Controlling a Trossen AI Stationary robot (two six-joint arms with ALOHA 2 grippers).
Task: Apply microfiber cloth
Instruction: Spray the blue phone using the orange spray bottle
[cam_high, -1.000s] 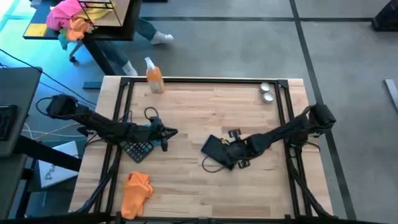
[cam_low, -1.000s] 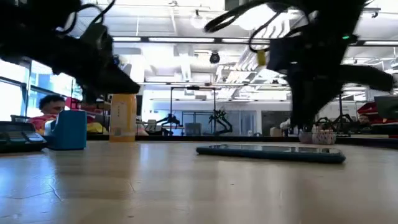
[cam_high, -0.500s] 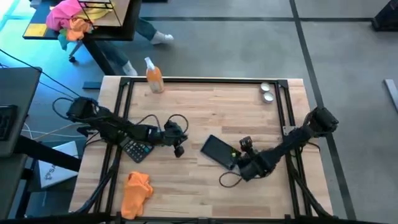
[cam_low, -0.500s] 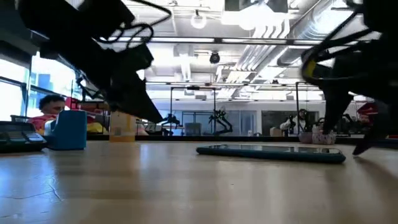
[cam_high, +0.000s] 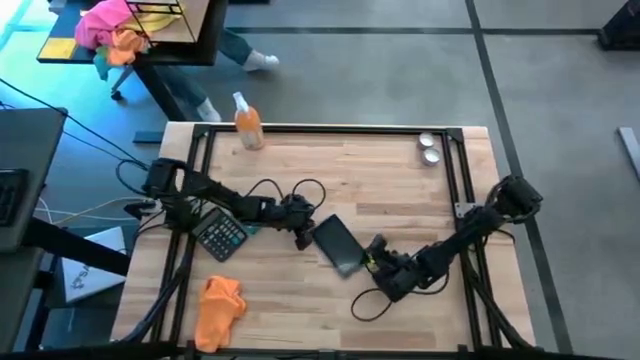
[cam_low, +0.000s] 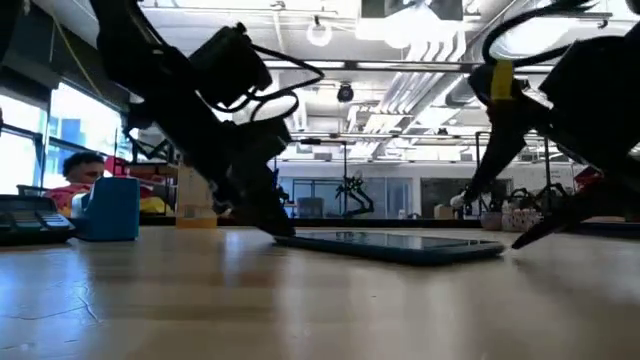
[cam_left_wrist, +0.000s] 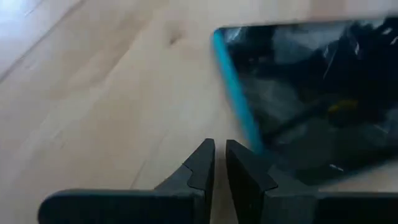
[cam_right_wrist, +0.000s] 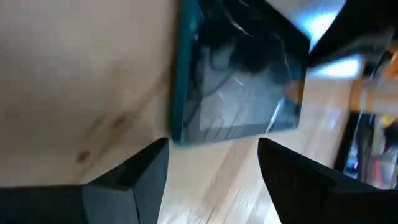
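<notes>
On your table the tablet lies flat between your left gripper, fingers nearly closed at one edge, and your right gripper, fingers wide open, while the cloth sits far off, near the front left corner.

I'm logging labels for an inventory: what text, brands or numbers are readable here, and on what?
None can be read.
Calculator: key markings too small.
Spray bottle: no legible label.
Tablet: dark screen, only reflections.
Microfiber cloth: plain.
</notes>
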